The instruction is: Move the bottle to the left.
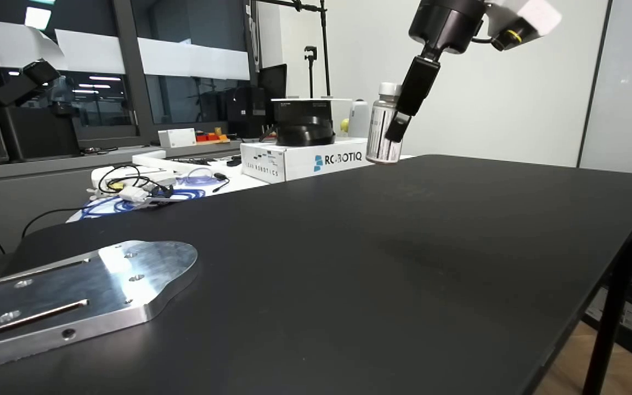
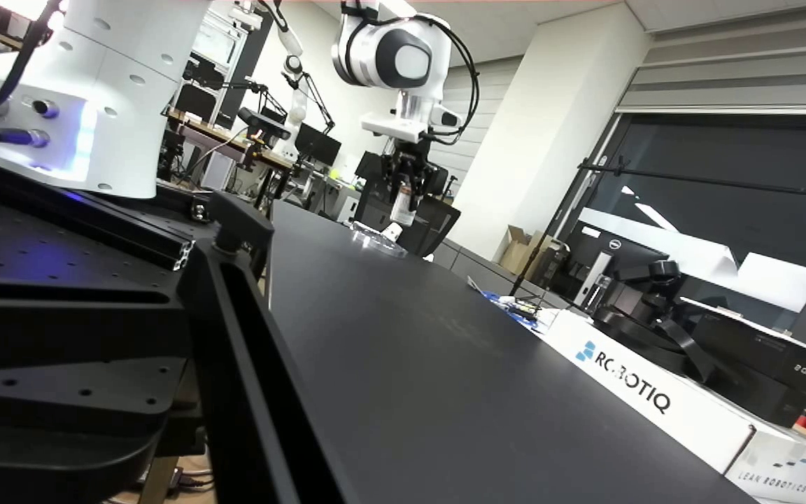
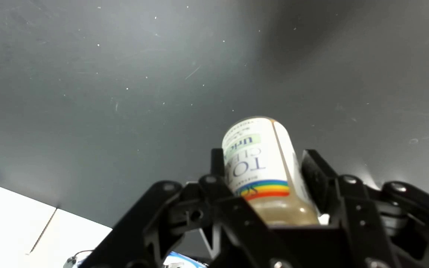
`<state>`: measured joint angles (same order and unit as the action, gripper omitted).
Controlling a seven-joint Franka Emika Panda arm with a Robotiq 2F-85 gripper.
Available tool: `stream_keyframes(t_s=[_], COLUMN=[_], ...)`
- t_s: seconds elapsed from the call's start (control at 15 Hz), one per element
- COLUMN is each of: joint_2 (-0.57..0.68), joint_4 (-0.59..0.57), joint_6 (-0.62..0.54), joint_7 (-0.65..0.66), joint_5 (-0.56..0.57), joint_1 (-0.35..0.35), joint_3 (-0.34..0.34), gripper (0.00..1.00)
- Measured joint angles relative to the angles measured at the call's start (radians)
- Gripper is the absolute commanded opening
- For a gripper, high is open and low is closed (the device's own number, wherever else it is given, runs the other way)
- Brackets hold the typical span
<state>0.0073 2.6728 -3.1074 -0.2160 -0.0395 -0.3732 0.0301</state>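
The bottle (image 1: 379,130) has a white cap and a pale printed label. It also shows in an exterior view (image 2: 401,208) and in the wrist view (image 3: 257,160), where a rainbow band crosses its label. My gripper (image 3: 263,158) is shut on the bottle, with a finger on each side of its body. In an exterior view a black finger of the gripper (image 1: 401,123) covers part of the bottle's side. The bottle is raised above the black table (image 1: 316,263), slightly tilted, cap up. The cap is hidden in the wrist view.
A shiny metal plate (image 1: 91,291) lies at one end of the table. A long white box with blue-and-black lettering (image 1: 324,159) stands beside the table's long edge. Blue cables (image 1: 124,203) lie near it. The robot's white base (image 2: 95,91) stands at the opposite long side.
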Motion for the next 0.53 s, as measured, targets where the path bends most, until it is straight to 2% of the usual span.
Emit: stream_keyframes(t_s=[0.2,0.33,0.53], joint_2=[0.037,0.095,0.207], joint_4=[-0.05,-0.144,-0.328], joint_6=[-0.024,-0.028,-0.008], joint_7=[-0.007,-0.012,-0.01], joint_5=[-0.003,0.012,0.063], joint_1=[0.012,0.041,0.109], joint_3=[-0.008,-0.008,0.034], gripper=[0.29,0.29,0.29])
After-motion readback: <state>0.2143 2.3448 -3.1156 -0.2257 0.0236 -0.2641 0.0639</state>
